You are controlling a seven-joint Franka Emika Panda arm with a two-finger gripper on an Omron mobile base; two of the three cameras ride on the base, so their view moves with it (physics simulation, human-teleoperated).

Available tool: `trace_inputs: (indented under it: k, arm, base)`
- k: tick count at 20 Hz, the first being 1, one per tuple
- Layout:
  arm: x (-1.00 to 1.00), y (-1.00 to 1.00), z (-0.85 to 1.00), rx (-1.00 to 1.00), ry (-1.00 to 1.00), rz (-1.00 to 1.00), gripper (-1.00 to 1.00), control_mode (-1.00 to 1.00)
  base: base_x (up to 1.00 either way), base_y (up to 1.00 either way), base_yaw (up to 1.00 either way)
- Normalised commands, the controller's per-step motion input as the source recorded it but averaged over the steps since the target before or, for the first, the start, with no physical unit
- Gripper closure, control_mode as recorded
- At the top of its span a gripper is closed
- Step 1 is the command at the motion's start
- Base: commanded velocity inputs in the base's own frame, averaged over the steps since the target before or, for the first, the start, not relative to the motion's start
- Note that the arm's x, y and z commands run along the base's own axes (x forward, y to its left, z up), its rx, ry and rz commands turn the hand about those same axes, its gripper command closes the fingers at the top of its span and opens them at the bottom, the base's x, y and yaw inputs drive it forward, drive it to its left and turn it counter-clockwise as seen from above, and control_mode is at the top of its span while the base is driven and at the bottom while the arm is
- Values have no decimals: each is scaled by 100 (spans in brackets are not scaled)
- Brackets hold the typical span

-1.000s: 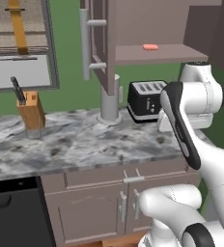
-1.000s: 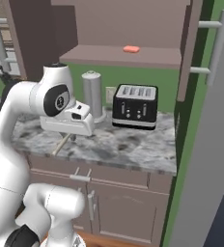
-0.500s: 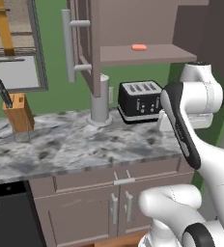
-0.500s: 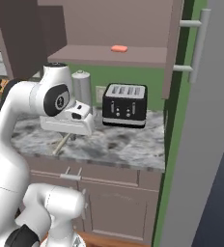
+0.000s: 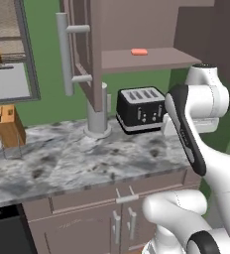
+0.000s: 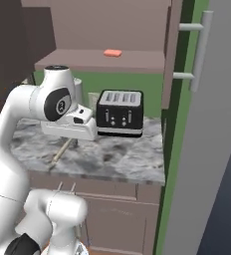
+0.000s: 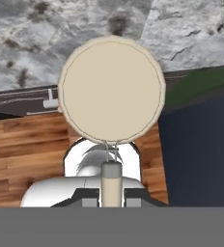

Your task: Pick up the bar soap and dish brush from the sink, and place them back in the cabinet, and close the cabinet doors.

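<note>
Hand view shows the tool clamped tight on the thin handle of the dish brush, whose round cream head faces the camera above the marbled worktop edge. On the cabinet shelf lies the bar soap, above the toaster. Both cabinet doors stand open; their far sides are probably hidden.

The white arm rises from its base, bends at a dark-jointed elbow and reaches forward at about bench height, its forearm level. The hand points downward, its two dark fingers closed tight on a thin handle gripped between them, the wrist block held flat and horizontal.
</note>
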Motion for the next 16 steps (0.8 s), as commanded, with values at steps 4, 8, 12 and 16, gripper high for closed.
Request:
trace_inputs:
  k: [4,8,12,16]
  arm:
    - [0,0,0,0,0,0,100,100]
    - [0,0,0,0,0,0,100,100]
    - [0,0,0,0,0,0,100,100]
    - [0,0,0,0,0,0,100,100]
  base:
    - [59,0,-5]
    - [40,0,-1]
    - [20,0,1]
    - [24,-4,7]
